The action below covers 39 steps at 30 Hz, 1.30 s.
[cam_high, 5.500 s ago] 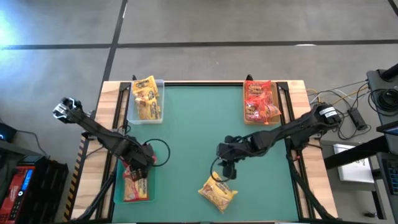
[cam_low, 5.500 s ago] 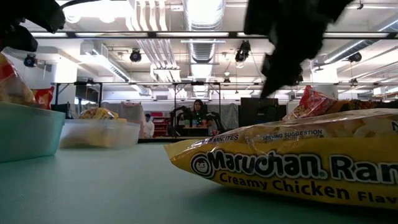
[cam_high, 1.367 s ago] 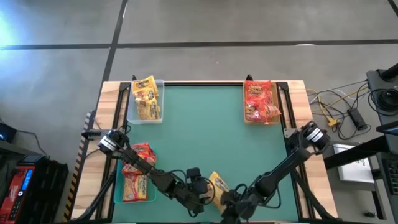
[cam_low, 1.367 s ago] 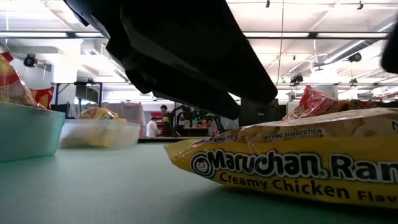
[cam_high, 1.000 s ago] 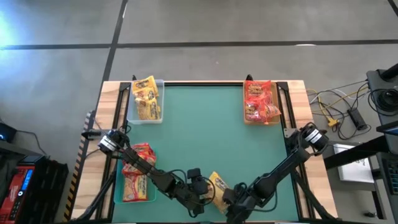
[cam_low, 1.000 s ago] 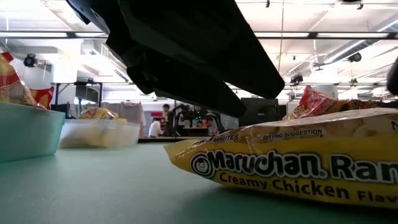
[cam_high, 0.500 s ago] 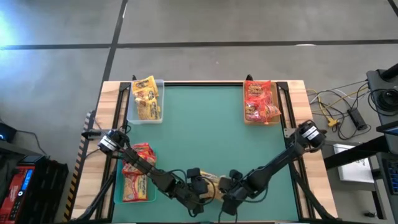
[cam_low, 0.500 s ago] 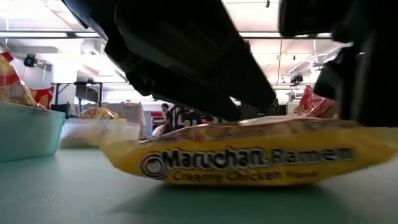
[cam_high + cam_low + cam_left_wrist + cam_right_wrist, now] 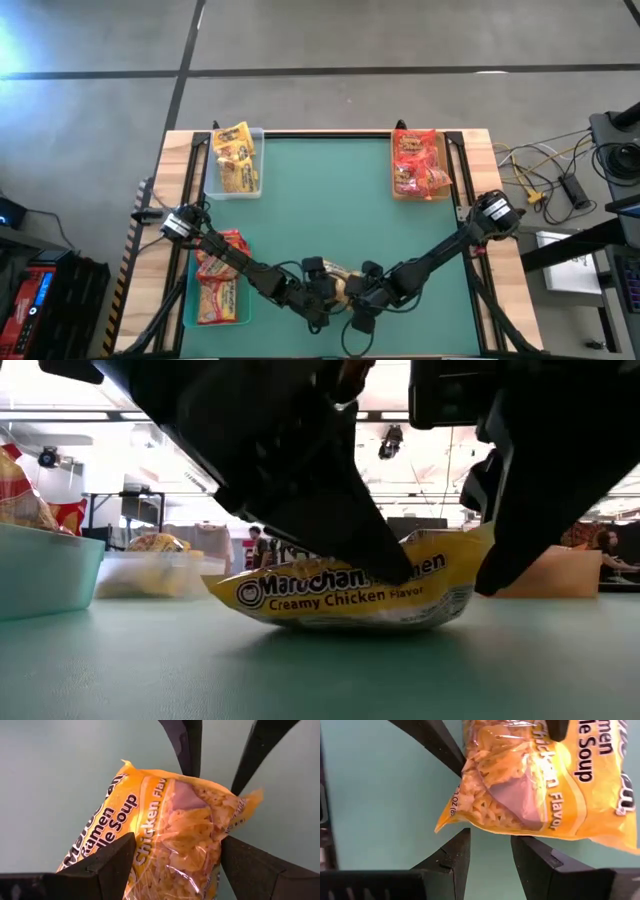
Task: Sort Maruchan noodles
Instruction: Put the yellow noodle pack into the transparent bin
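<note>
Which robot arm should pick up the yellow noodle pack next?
Left, probably. The left tool already has its fingers open on both sides of the Creamy Chicken packet, ready to close. The right tool only reaches the packet's corner, with narrowly parted fingers.

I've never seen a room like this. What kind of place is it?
Probably a robot lab or workshop: bare ceiling ducts hang overhead, cables trail beside the green table, and a person works at the back.

Glossy crinkled plastic noodle packet [image 9: 165,835]
</note>
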Motion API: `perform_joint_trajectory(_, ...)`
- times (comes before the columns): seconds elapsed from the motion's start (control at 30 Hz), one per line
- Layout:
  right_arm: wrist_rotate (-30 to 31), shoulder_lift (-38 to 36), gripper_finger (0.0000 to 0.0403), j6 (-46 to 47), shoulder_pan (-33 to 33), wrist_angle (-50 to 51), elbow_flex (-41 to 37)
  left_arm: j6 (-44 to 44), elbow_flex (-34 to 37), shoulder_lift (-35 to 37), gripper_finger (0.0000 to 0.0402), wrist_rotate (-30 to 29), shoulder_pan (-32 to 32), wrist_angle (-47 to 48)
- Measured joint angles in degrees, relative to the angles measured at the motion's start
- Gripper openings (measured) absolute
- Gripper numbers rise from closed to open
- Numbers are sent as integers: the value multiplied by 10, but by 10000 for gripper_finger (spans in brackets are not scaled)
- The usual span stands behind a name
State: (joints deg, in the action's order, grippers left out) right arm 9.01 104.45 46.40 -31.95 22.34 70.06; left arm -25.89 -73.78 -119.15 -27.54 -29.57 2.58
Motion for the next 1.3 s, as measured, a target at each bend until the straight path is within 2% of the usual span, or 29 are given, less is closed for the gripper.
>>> perform_joint_trajectory(0.3, 2, -14, 132, -17, 26, 123, 0, 61, 0, 0, 264, -6, 39, 20)
perform_joint_trajectory(0.67, 4, -25, 132, -25, 31, 212, 0, 102, 0, 0, 264, -5, 158, 34)
perform_joint_trajectory(0.83, 63, -52, 132, -46, 34, 240, -14, 124, 10, 2, 264, 34, 209, 29)
perform_joint_trajectory(1.0, 81, -104, 132, -49, 48, 234, -65, 119, 32, 3, 265, 91, 245, -16)
perform_joint_trajectory(1.1, 97, -144, 132, -28, 58, 219, -115, 120, 33, 4, 265, 104, 250, -40)
perform_joint_trajectory(1.3, 105, -238, 132, 41, 67, 108, -233, 131, 26, 23, 264, 111, 251, -30)
